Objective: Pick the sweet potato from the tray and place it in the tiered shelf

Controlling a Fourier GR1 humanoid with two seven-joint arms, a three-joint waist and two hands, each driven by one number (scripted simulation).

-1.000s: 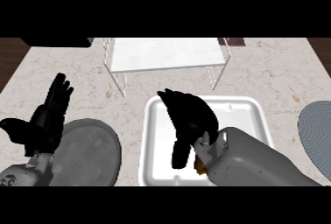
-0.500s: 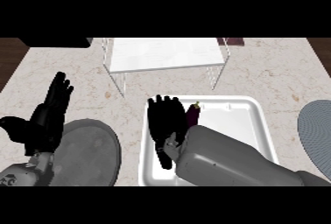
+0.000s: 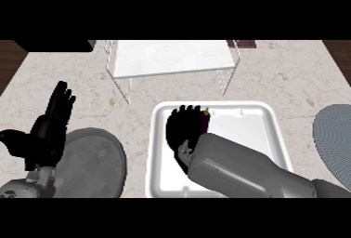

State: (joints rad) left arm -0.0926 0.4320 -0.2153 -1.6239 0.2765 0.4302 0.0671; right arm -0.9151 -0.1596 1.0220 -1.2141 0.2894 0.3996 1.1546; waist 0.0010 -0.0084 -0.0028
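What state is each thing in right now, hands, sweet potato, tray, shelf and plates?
Right hand: over the tray, fingers beside a dark eggplant; grasp unclear.
Left hand: open, resting at the left, fingers up.
Sweet potato: orange-brown, in the tray, hidden by the right hand and forearm.
Tray: white, flat on the counter.
Shelf: upright behind the tray, top tier bare.
Left plate: grey, nothing on it.
Right plate: grey, cut by the edge.

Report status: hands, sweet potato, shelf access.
Right hand in the white tray, fingers by the dark eggplant, grip unclear. Left hand open, resting at left. Tiered shelf beyond the tray, nothing between.
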